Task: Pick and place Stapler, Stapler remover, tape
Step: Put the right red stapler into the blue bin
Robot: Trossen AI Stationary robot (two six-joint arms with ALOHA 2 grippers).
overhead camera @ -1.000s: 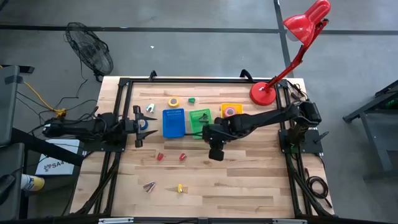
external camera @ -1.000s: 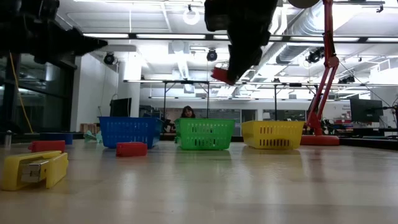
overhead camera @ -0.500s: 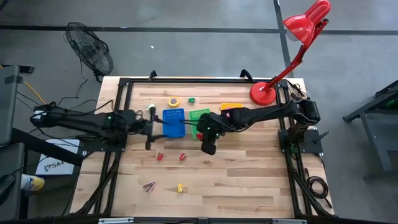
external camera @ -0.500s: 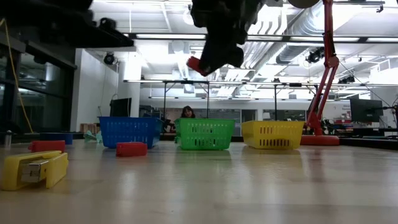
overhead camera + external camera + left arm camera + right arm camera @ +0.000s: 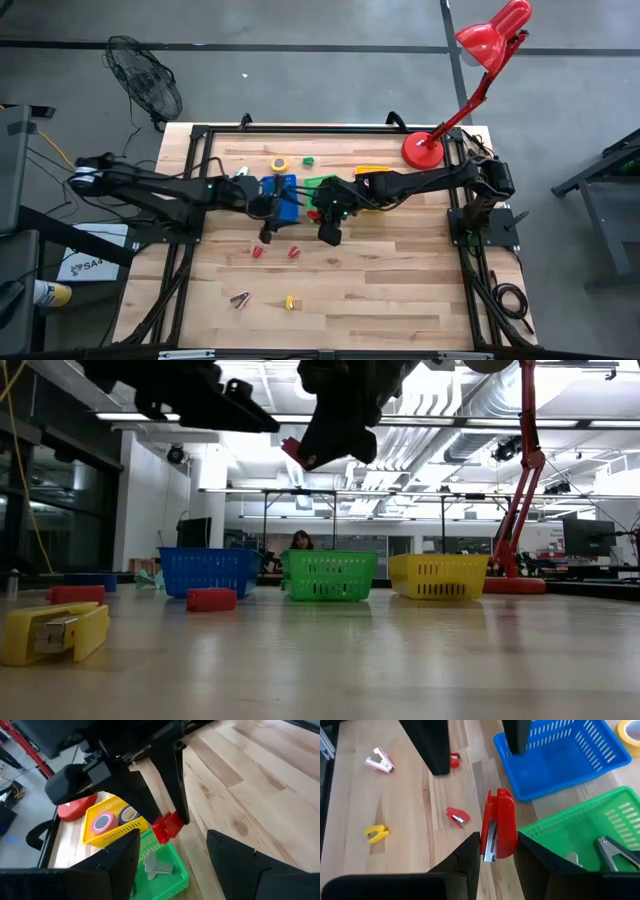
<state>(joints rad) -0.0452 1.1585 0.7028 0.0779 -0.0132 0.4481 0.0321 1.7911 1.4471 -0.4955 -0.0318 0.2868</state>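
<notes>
Wooden table (image 5: 400, 290) holds three bins; right pincer (image 5: 496, 851) grips one red stapler (image 5: 499, 822), left pincer (image 5: 172, 860) released.

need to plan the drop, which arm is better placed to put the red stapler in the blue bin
Right, probably. The right gripper is shut on the red stapler, held above the table beside the blue bin. The left gripper is open and holds nothing.
</notes>
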